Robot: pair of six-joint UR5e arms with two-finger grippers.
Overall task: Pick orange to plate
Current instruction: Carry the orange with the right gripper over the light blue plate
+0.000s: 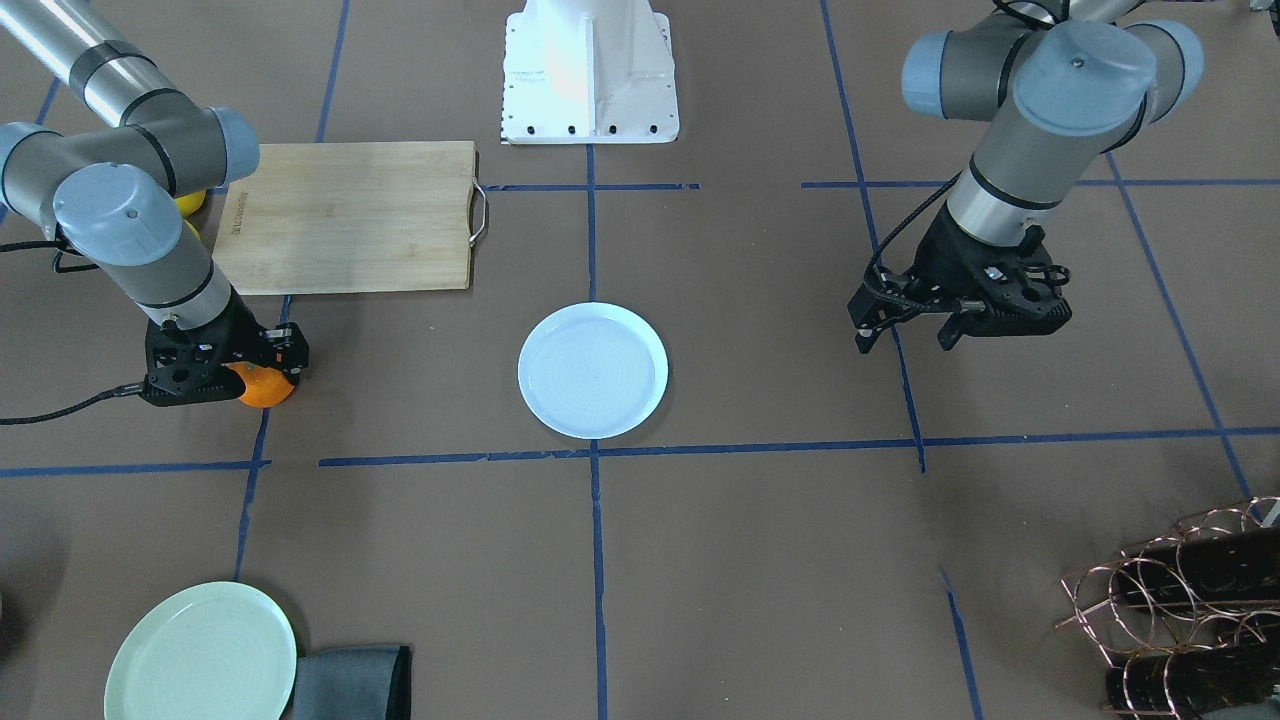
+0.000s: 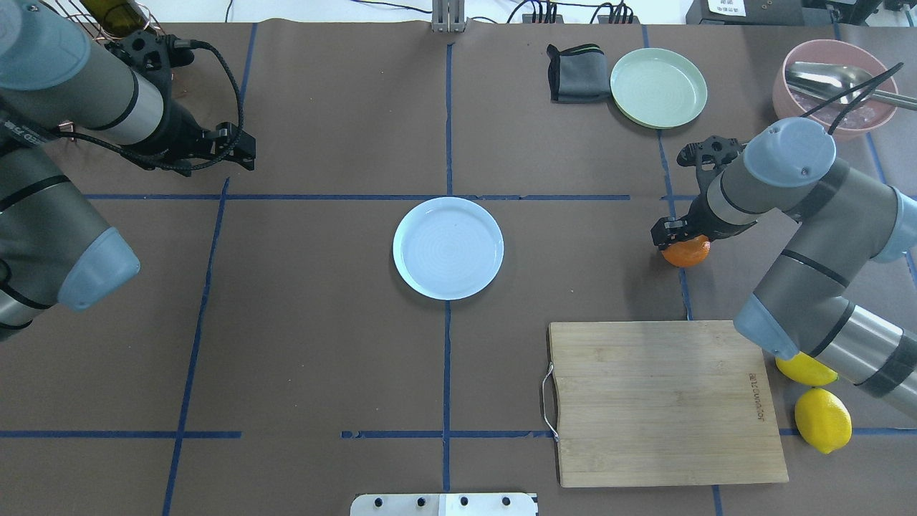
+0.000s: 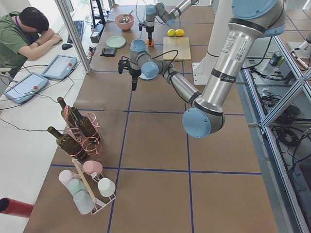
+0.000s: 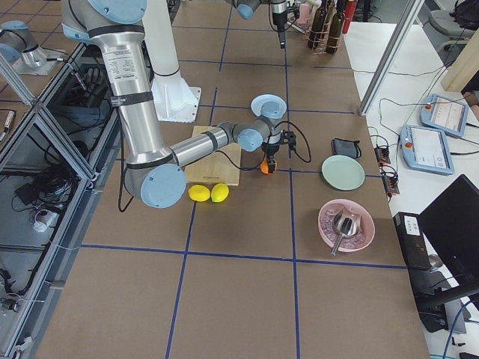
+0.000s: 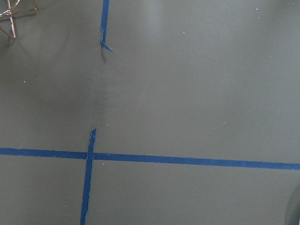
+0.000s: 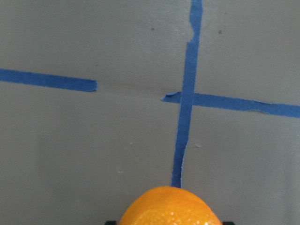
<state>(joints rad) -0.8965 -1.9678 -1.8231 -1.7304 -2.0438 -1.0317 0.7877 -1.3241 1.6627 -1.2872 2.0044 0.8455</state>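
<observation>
A brown table [image 1: 760, 560] marked with blue tape lines [image 1: 598, 560] fills the front view. The plate [image 1: 593, 370] sits in the middle with nothing on it. The orange [image 1: 268, 392] is on the table at this view's left, well apart from the plate. The right end effector [image 1: 266, 372] is down over it, with a finger on each side. The left end effector [image 1: 903, 342] hangs above the table on the other side, spread wide and holding nothing.

From overhead, the orange [image 2: 688, 254] peeks out just under the right end effector [image 2: 679, 238]. The plate [image 2: 448, 247] lies to the robot's left of the orange. A board [image 2: 663, 401] and two lemons [image 2: 822, 419] lie nearer the robot. The left end effector [image 2: 247, 152] is far off past the plate, so the right arm is much the nearer one.

In the left side view the orange [image 3: 149, 42] is a tiny dot under the far arm. In the right side view the orange [image 4: 266, 168] shows below the near arm's tip.

The left wrist view shows table, tape lines and a bit of the copper wire rack.

The right wrist view has the orange [image 6: 168, 206] at the bottom middle, right between the fingers. Dark finger bits sit close at both sides, but it cannot be told if they squeeze yet. The orange is round, so no grip angle matters much. The next move is likely a firm grip, a lift, and a carry sideways to the plate.
</observation>
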